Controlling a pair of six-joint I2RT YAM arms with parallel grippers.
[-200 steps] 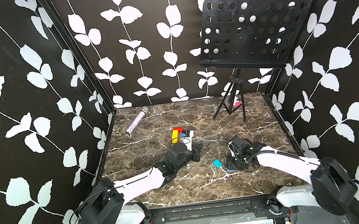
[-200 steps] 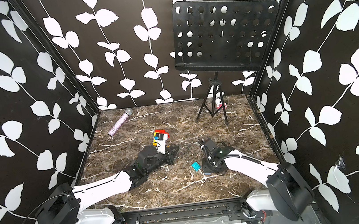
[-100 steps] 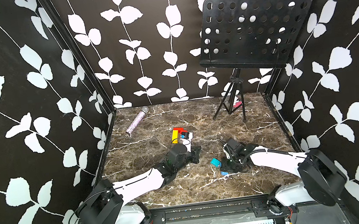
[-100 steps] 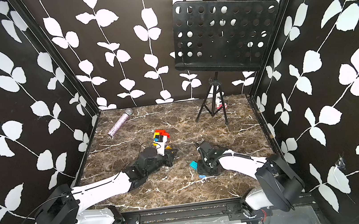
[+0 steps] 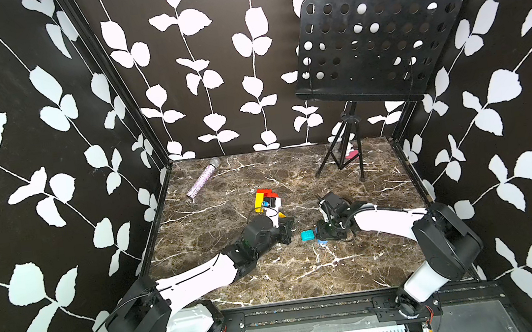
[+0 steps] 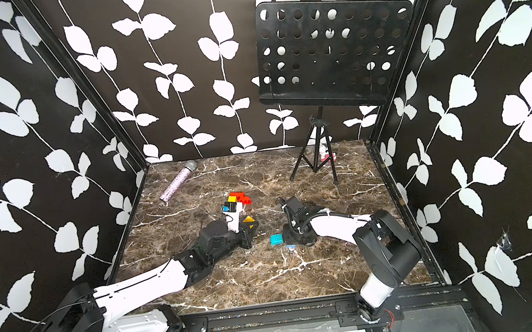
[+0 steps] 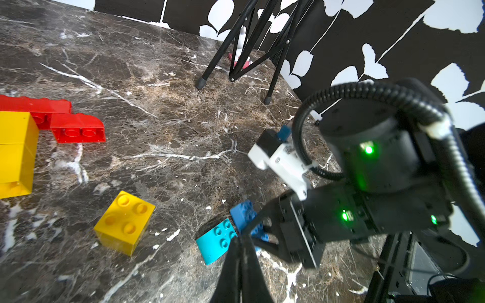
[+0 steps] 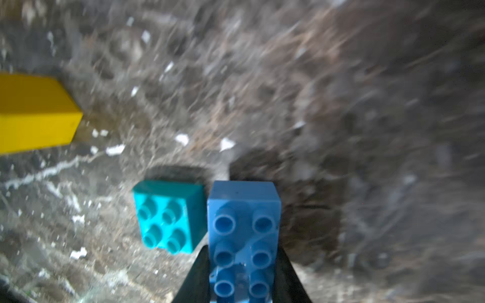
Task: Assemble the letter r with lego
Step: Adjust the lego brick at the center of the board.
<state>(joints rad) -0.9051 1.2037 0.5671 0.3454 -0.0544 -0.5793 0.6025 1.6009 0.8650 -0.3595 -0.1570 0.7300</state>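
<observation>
Lego blue brick [image 8: 242, 230], just beside the teal brick [image 8: 168, 215], is pinched across its width by the right gripper [image 8: 242, 262], long axis running out of the jaws. The stack [image 5: 263, 198] lies at ten o'clock in a top view (left gripper [image 7: 240, 241] closed tight, holding nothing).

No legible text, label, brand, number or sign in any view.

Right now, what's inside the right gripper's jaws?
A blue lego brick, studs facing the wrist camera, clamped in the right gripper. A teal brick sits beside it on the marble table. The blue lego brick hides whatever is beneath it.
</observation>
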